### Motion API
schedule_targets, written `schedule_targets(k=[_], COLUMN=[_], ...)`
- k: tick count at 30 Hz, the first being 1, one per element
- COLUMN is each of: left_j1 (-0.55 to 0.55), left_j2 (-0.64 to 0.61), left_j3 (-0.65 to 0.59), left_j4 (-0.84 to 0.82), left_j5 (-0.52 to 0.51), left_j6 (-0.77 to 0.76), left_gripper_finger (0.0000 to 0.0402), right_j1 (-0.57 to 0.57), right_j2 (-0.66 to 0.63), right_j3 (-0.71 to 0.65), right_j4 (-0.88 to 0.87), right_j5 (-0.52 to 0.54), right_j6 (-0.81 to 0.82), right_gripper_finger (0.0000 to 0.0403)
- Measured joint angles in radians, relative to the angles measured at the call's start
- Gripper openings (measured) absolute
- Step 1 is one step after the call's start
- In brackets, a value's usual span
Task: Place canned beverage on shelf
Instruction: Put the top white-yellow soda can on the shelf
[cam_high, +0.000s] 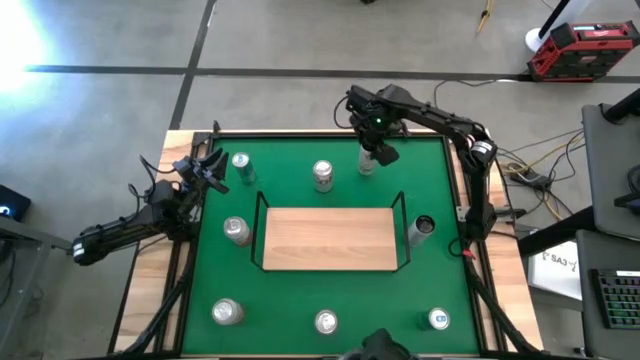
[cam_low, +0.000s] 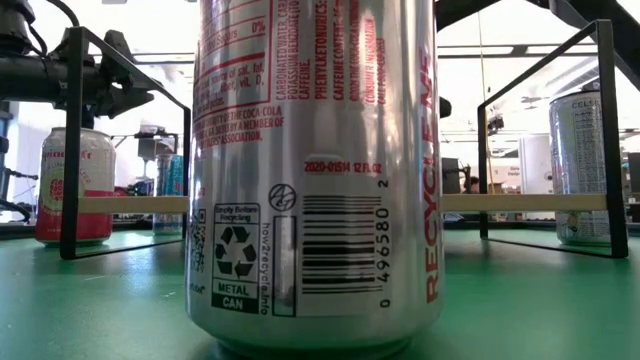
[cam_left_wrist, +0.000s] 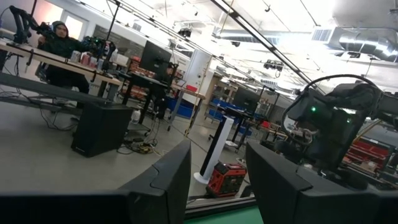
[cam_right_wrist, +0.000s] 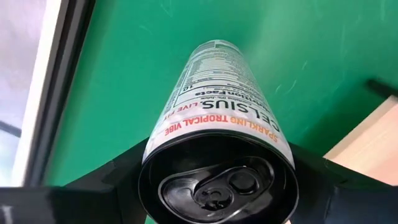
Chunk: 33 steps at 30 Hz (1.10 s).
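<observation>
Right up close in the right wrist view, a tall white can (cam_right_wrist: 217, 118) is squeezed between the fingers of the right gripper (cam_high: 368, 160), upper middle of the high view, above the shelf (cam_high: 330, 238). Far left, the left gripper (cam_high: 212, 172) is partly open, holding nothing

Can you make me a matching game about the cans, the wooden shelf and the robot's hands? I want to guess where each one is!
Things:
1. Celsius can
2. shelf
3. left gripper
4. silver can with a barcode

Places:
A. in the middle of the green table, with nothing on it
B. between the fingers of the right gripper
C. right in front of the low camera
D. by the table's left side, holding nothing

Pairs: 1-B, 2-A, 3-D, 4-C
</observation>
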Motion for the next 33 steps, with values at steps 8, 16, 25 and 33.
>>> schedule_targets(k=[8,16,25,33], left_j1=[0.0,0.0,0.0,0.0], left_j2=[0.0,0.0,0.0,0.0], left_j3=[0.0,0.0,0.0,0.0], left_j4=[0.0,0.0,0.0,0.0], left_j5=[0.0,0.0,0.0,0.0], left_j6=[0.0,0.0,0.0,0.0], left_gripper_finger=[0.0137,0.0137,0.0137,0.0137], right_j1=[0.035,0.043,0.045,0.052], right_j2=[0.002,0.002,0.002,0.002], right_j3=[-0.035,-0.036,-0.036,-0.036], right_j4=[0.088,0.093,0.106,0.111], right_j5=[0.045,0.084,0.119,0.123], right_j6=[0.113,0.103,0.062,0.061], right_gripper_finger=[0.0266,0.0267,0.0273,0.0311])
